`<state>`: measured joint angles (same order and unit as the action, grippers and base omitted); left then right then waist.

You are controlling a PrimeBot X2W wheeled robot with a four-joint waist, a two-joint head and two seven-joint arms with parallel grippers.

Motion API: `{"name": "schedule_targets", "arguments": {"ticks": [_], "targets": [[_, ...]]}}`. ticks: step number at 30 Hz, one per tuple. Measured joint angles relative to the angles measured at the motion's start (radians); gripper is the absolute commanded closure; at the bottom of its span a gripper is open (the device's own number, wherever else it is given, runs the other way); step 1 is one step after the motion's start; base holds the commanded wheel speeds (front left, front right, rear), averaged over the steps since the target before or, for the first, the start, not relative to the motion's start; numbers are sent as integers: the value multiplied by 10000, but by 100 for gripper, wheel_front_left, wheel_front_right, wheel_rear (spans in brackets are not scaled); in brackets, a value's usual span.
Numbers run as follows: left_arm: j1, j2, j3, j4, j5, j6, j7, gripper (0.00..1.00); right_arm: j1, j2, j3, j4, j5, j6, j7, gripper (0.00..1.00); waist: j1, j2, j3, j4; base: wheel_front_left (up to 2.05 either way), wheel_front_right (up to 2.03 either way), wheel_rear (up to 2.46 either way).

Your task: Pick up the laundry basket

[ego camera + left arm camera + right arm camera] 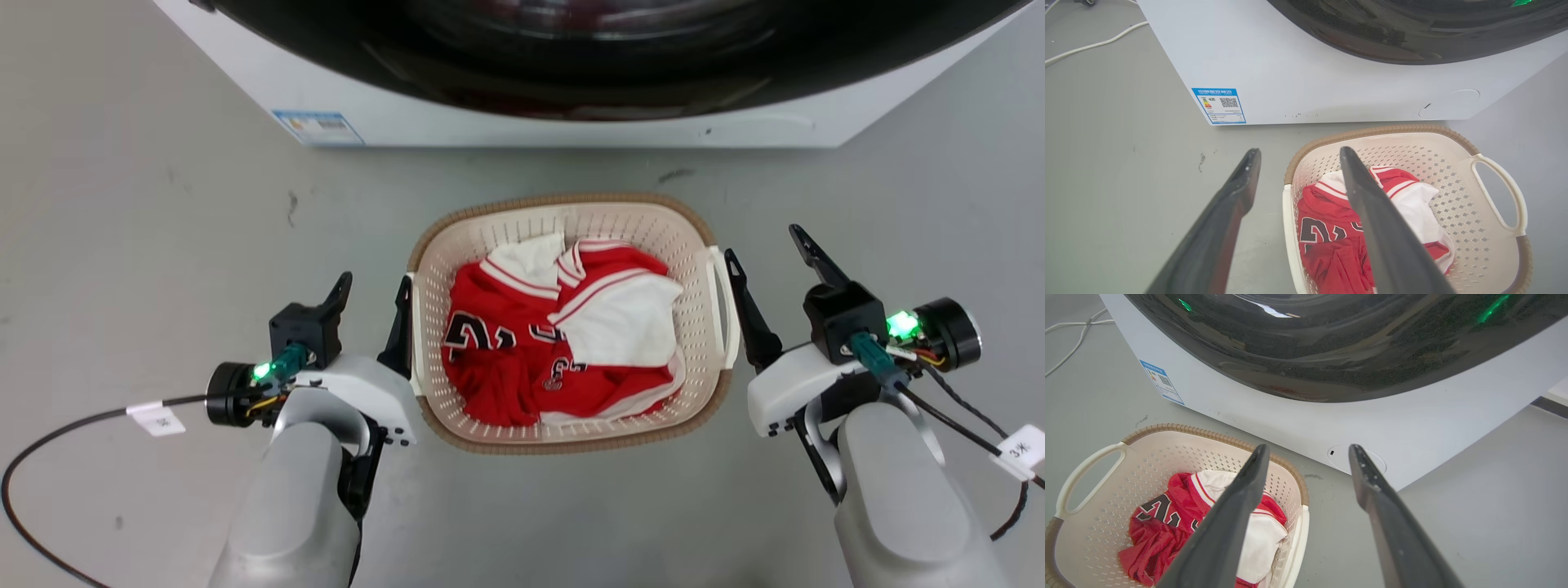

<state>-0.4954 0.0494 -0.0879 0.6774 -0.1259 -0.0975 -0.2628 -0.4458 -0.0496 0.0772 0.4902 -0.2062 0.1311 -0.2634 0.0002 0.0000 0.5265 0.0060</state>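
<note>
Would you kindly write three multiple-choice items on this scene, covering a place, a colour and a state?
1. Where is the cream-white perforated plastic laundry basket? A) on the grey floor before the white washing machine; B) on top of the machine; C) on a table.
2. What colour is most of the crumpled clothing in the basket? A) blue; B) green; C) red.
3. How are the left gripper and right gripper? A) both shut; B) both open; C) one open, one shut.
Answers: 1 A, the basket sits on the floor below the machine's front; 2 C, red cloth with white trim lies in it; 3 B, each gripper's fingers stand apart beside a basket side.
</note>
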Motion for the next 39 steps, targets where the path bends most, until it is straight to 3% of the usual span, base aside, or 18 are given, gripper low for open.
{"name": "schedule_targets", "arguments": {"ticks": [19,39], "targets": [[-1548,2,10,1628,-15,-79,0,0,-1652,0,-420,2115,-550,0,2,0,0,0,2538,94,0,0,0],[-2499,4,-807,2702,-631,-67,-2,0,-2535,0,-769,3365,-788,0,0,0,-1,0,3864,172,0,0,0]]}}
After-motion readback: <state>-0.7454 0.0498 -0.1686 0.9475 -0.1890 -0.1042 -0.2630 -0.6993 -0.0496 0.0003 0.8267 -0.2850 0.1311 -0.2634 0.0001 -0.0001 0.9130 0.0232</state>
